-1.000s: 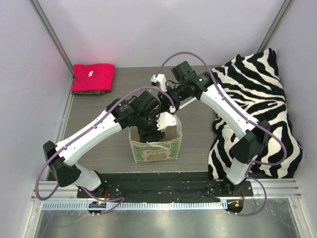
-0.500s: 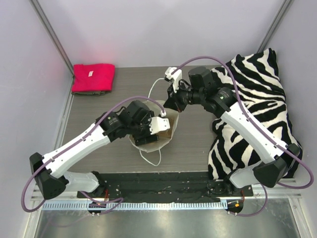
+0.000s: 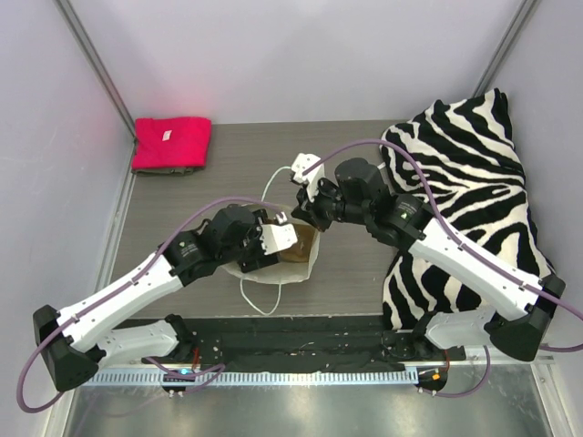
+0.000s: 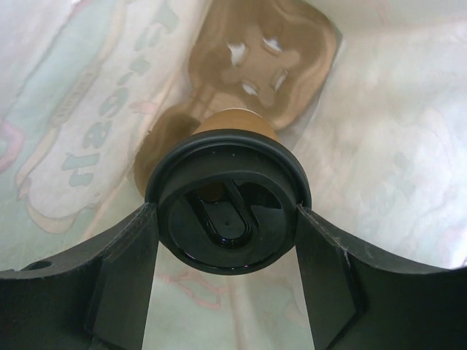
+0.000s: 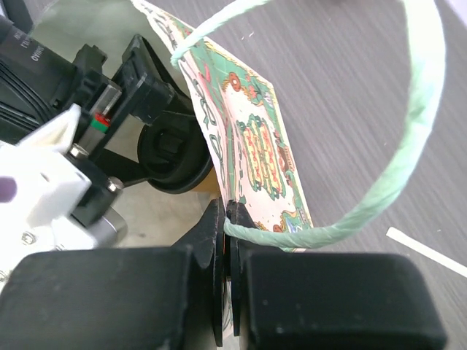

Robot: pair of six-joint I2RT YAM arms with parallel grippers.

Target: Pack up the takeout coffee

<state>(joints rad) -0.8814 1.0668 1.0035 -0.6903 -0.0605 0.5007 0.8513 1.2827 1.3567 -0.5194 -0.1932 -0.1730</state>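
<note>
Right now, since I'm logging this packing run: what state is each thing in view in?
cup: lidded, inside the bag, held clear of its walls.
lid: seated on the cup, gripped at its rim.
left claw: shut on the lid.
bag: mouth open, rim pinched.
right claw: shut on the bag's rim.
carrier tray: inside the bag, beyond the cup.
red cloth: folded.
zebra blanket: crumpled.

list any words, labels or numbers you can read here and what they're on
Nothing reads clearly.
paper bag: green printed lettering, too blurred to read in both wrist views.
white tag on red cloth: too small.
black lid: no text seen.
</note>
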